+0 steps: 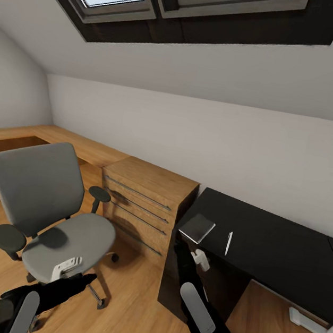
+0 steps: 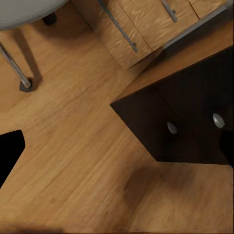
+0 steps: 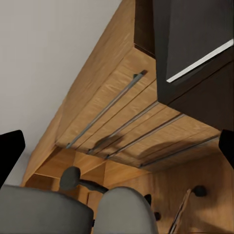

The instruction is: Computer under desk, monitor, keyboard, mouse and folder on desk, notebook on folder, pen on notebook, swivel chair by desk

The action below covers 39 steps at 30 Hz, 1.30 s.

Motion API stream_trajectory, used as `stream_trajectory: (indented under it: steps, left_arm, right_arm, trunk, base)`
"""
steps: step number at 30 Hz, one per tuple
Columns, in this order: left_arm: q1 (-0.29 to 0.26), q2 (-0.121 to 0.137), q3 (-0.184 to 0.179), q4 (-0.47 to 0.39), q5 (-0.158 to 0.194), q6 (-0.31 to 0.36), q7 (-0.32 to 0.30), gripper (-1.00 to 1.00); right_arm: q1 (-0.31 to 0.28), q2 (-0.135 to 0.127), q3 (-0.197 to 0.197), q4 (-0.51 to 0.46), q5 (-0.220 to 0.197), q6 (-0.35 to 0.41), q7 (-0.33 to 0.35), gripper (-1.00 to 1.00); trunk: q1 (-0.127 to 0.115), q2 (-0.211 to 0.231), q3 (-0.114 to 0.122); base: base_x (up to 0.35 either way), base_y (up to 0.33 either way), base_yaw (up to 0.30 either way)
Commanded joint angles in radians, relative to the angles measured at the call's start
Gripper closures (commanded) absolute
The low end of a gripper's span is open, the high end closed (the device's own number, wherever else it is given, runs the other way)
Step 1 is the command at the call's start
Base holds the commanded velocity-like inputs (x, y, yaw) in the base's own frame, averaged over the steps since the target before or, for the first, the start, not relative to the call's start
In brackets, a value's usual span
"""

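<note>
**Notebook and pen on the desk, no folder to stack on**

Though the notebook (image 1: 197,228) lies at the desk (image 1: 281,254) corner with the pen (image 1: 228,243) just beside it, no folder is visible on the chair (image 1: 51,213) seat. Judging by that, stacking waits on finding it. The right gripper (image 1: 200,258) hangs below that corner, the left gripper (image 1: 67,268) by the chair; both jaws look spread.

I see the bench (image 1: 282,249), black-topped, just beyond my right tool (image 1: 201,258); notebook (image 1: 197,228) and pen (image 1: 228,243) lie on it.
</note>
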Motion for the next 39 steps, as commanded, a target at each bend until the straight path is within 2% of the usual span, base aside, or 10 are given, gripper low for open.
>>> stream_trajectory:
  steps: [1,2,5,8,11,16,21,39]
  left_arm:
    - [-0.003,-0.001,0.004,-0.004,0.005,0.013,-0.008,-1.0]
    - [-0.006,0.002,0.005,-0.012,0.023,0.026,-0.009,-1.0]
    - [-0.008,0.008,0.013,-0.019,0.036,0.036,-0.011,-1.0]
    - [-0.009,0.012,0.04,-0.031,0.041,0.039,-0.012,-1.0]
    - [-0.009,0.014,0.05,-0.039,0.042,0.04,-0.012,-1.0]
    - [-0.009,0.014,0.058,-0.048,0.043,0.039,-0.013,-1.0]
    - [-0.009,0.014,0.059,-0.05,0.043,0.039,-0.013,-1.0]
    - [-0.009,0.013,0.058,-0.05,0.042,0.038,-0.012,-1.0]
  right_arm:
    - [-0.001,-0.001,0.003,0.0,-0.01,-0.007,-0.003,-1.0]
    - [-0.001,-0.001,0.002,0.001,-0.013,-0.007,-0.003,-1.0]
    - [-0.001,-0.002,0.0,0.001,-0.017,-0.007,-0.004,-1.0]
    - [-0.001,-0.003,-0.001,0.001,-0.018,-0.007,-0.004,-1.0]
    - [-0.001,-0.004,-0.009,0.001,-0.019,-0.007,-0.004,-1.0]
    - [-0.001,-0.001,-0.078,0.001,-0.02,-0.006,-0.004,-1.0]
    - [-0.001,0.0,-0.108,0.001,-0.021,-0.006,-0.003,-1.0]
    - [-0.001,-0.003,-0.125,0.001,-0.039,-0.007,-0.002,-1.0]
  trunk:
    - [0.0,-0.001,-0.001]
    - [0.0,-0.001,-0.001]
    - [0.0,-0.001,-0.001]
    - [0.004,-0.008,-0.004]
    - [0.015,-0.029,-0.014]
    - [0.034,-0.064,-0.029]
    - [0.054,-0.099,-0.045]
    - [0.123,-0.225,-0.101]
  base:
    - [0.0,0.0,0.0]
    - [0.0,0.0,0.0]
    - [0.0,0.0,0.0]
    - [0.0,0.0,0.0]
    - [0.0,0.0,0.0]
    - [0.0,0.0,0.0]
    - [0.0,0.0,0.0]
    - [0.0,0.0,0.0]
